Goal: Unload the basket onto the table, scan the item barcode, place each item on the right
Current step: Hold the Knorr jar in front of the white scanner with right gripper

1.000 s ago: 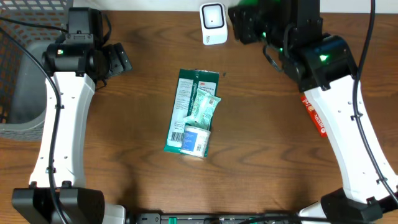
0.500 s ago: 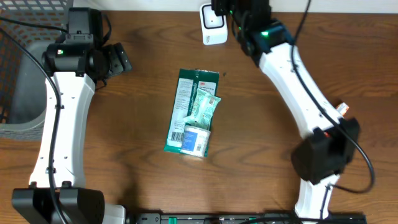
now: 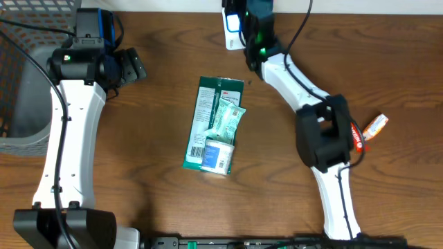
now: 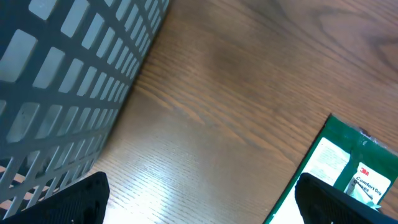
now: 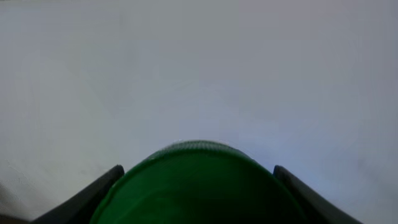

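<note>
Overhead view of a dark wooden counter [image 3: 138,173] with two white robot arms. The left end effector [image 3: 131,66] hangs above the upper left part of the counter, beside a grey mesh basket [image 3: 21,90] at the left edge. Its wrist camera shows its two dark fingers [image 4: 81,199] spread wide with only bare wood between them, so it is released and grasping nothing. The right arm stretches up and across to the top centre, where its end effector [image 5: 198,168] sits at the frame edge, right beside a small white scanner [image 3: 232,33] and partly covering it. From overhead its fingers cannot be made out. The right wrist camera shows them on either side of a green rounded object [image 5: 196,190], which fills the gap from one finger to the other against a plain pale background. The end effector is clenched around this object; what kind of item it is cannot be told. In the middle of the counter, well apart from both end effectors, lies a flat green package [image 3: 206,111]. A smaller pale green packet [image 3: 228,119] rests on top of it, and a blue and white packet [image 3: 218,155] lies at its lower end. A corner of the green package also shows at the lower right of the left wrist view. A small orange item [image 3: 376,124] lies on the counter to the right, near the right arm.
</note>
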Robot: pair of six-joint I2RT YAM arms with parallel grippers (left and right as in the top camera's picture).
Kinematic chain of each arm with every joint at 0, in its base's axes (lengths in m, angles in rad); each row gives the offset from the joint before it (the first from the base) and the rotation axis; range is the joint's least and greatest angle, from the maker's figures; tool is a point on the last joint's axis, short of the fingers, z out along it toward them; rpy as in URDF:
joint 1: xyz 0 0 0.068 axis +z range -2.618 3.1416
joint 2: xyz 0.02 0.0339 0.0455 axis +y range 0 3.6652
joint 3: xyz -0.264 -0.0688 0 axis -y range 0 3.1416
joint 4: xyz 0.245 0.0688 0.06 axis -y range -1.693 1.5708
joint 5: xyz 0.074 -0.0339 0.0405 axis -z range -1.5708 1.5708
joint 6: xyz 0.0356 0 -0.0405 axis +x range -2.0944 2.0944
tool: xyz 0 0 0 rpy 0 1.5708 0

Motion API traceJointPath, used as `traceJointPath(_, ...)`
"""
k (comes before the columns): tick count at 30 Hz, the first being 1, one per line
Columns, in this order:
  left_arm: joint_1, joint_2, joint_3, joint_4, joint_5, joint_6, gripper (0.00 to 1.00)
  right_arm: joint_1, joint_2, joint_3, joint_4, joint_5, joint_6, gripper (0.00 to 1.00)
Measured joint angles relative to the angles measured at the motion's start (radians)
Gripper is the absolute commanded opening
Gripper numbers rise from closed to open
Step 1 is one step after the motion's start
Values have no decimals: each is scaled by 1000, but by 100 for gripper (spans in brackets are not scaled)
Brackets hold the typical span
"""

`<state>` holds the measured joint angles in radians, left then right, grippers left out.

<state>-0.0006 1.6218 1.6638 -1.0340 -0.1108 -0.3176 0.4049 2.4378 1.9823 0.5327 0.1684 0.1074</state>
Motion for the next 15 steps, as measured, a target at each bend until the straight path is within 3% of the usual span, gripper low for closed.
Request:
traceJointPath(8, 0, 0, 0, -1, 0, 0, 96, -38, 159, 0, 166, -23, -1, 1)
traceJointPath(15, 0, 0, 0, 0, 0, 0, 96, -54, 175, -1, 153, -107, 35, 1)
